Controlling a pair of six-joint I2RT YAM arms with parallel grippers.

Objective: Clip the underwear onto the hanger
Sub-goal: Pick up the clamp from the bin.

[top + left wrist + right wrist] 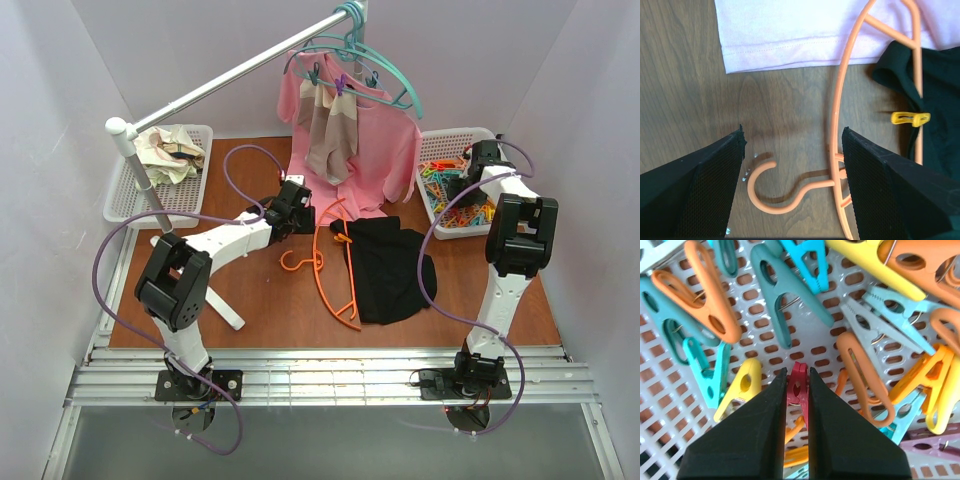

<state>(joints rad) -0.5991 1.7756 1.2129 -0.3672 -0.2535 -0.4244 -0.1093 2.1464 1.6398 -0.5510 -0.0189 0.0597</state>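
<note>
Right fingers [460,188]: down in the peg basket [445,134] at the far right of the worktop [280,300]. They are pinched narrow on a dark red peg [797,390] that stands on end among the loose ones. Which end of the peg they have cannot be told.

Left fingers [297,212]: spread wide and holding nothing. They hover by the hook end of the hanger [834,100]. In the wrist view the hook lies on the wood between them, below the tips, with no contact visible.

Relation that matters: the hanger lies to the left of the right fingers and nearer the bases, well apart from the basket. Its long axis runs far-to-near, slightly tilted, with the hook pointing toward the left arm. The underwear [392,270] is spread on the hanger's right side — the side facing the right arm — with its edge lapping the straight bar. The left arm is nearer the hanger; the right arm has the peg and is farther from the cloth.

Look of things: the hanger is thin, bright orange and flat on the wood. The underwear is plain black, limp and a little rumpled. A yellow peg [910,118] already bites cloth to bar toward the far end, and no peg shows at the near end. My guess — the red peg goes there, set crossways to the bar.
</note>
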